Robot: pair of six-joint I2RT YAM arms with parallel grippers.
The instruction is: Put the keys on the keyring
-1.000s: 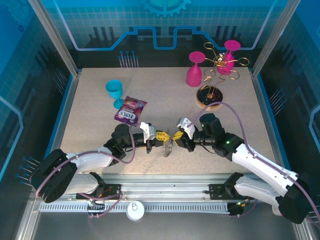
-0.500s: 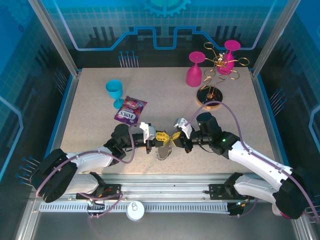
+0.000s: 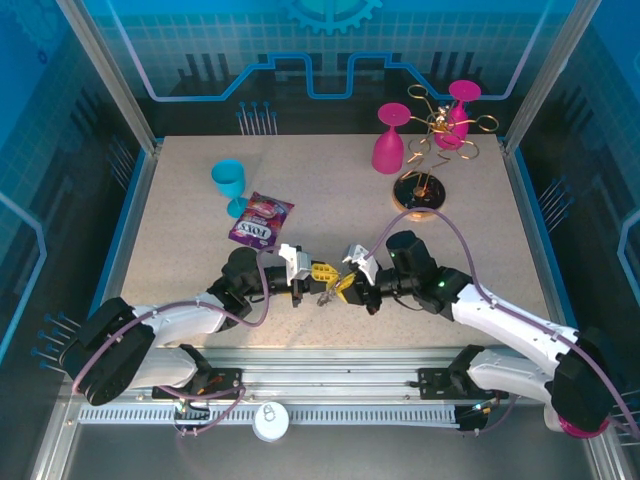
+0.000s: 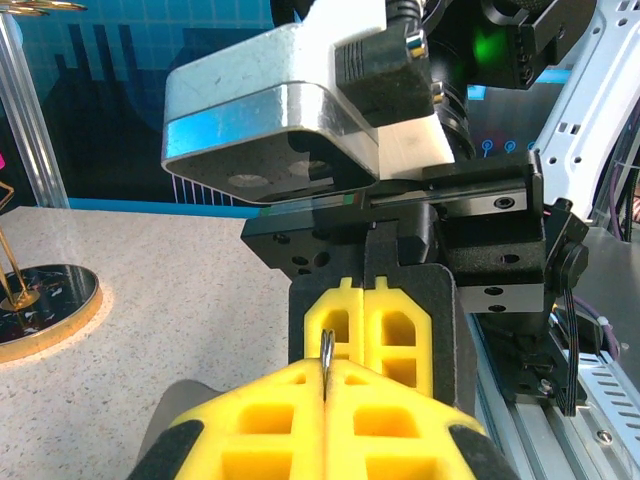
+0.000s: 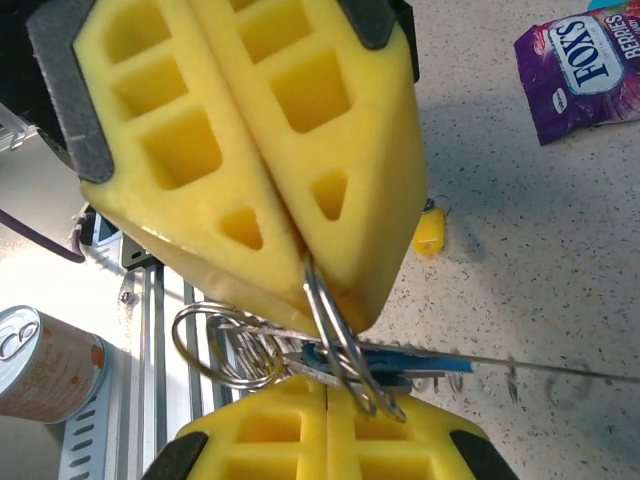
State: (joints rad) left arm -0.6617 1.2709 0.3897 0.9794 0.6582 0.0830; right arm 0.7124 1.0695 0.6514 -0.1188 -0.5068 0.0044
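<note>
The keyring (image 5: 340, 335) is held above the table (image 5: 540, 260) near its front edge, between both grippers. The blue key (image 5: 415, 361) lies across the coils and looks already threaded, though the overlap makes this uncertain. The yellow key (image 5: 429, 231) lies loose on the table beyond.

The left gripper (image 5: 310, 265) is pressed together, pinching the ring wire. The right gripper (image 5: 327, 395) is pressed together at the coils opposite. What it clamps cannot be confirmed.

Hazards:
- Opposed pulling may bend the thin wire or spring it from the pads.
- Tilting an open end downward may shed the blue key.
- Releasing one gripper for the yellow key leaves a single pinch, so the ring may swing or drop toward the rail.
</note>
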